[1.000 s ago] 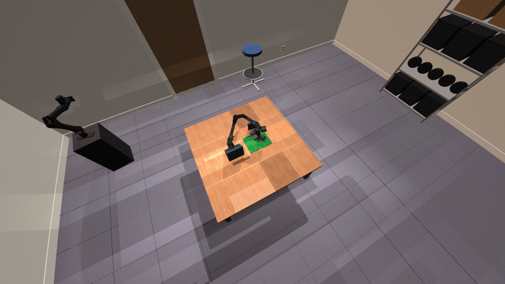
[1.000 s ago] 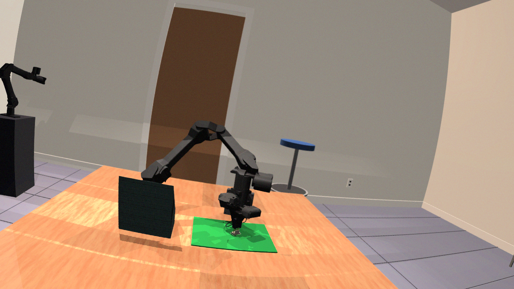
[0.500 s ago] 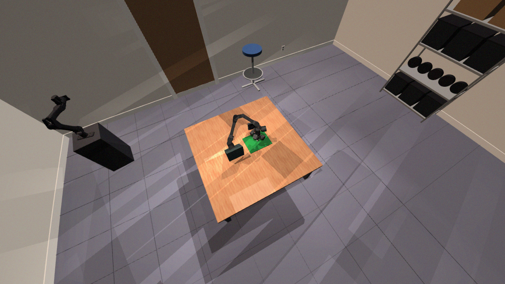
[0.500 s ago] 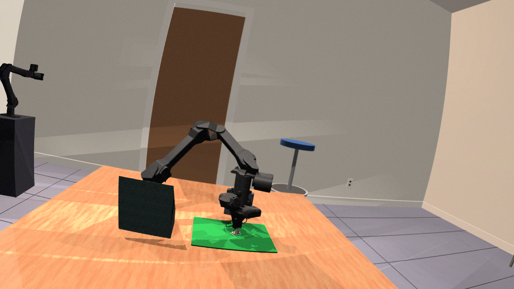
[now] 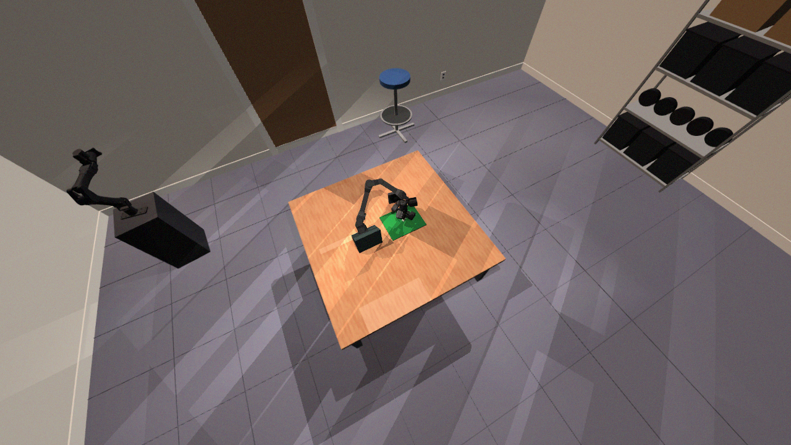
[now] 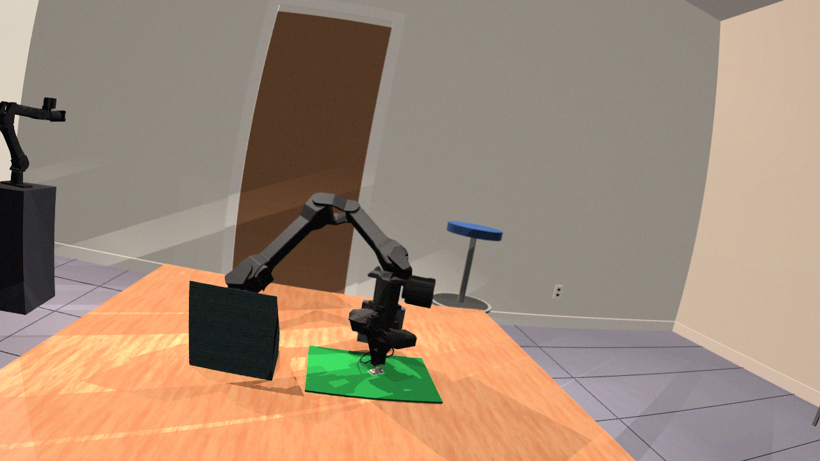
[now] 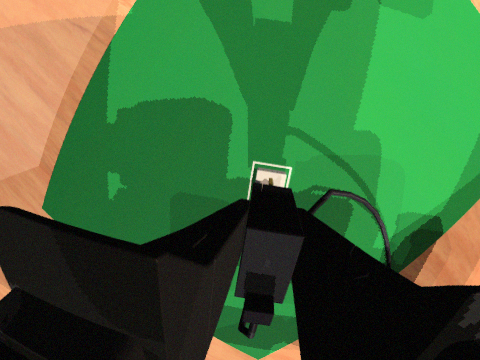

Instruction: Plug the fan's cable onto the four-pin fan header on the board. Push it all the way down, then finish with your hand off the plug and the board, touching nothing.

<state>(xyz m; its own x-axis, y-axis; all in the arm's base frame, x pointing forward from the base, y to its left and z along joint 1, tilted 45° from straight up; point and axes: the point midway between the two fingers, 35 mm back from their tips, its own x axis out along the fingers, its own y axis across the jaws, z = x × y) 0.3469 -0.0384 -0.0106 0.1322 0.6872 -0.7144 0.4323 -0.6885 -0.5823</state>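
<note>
The green board [image 5: 395, 232] [image 6: 332, 386] [image 7: 165, 75] lies flat on the table. The white fan header [image 6: 375, 371] [image 7: 265, 174] stands on it inside a white printed outline; one end and a pin show in the wrist view. My gripper [image 5: 401, 217] [image 6: 377, 362] [image 7: 269, 213] points down over the board and is shut on the black fan plug [image 7: 272, 265]. The plug's lower end covers most of the header in the wrist view. Whether it sits in the header, and how deep, is hidden. The black cable [image 7: 330, 192] loops out beside the right finger.
A dark upright box [image 5: 367, 239] [image 6: 232, 329] stands on the wooden table [image 5: 442, 276] [image 6: 246, 429], left of the board and in front of the arm's base. A second arm [image 5: 94, 196] on a black pedestal [image 5: 160, 229], a blue stool [image 5: 395, 78] [image 6: 475, 230] and a shelf rack stand away from the table.
</note>
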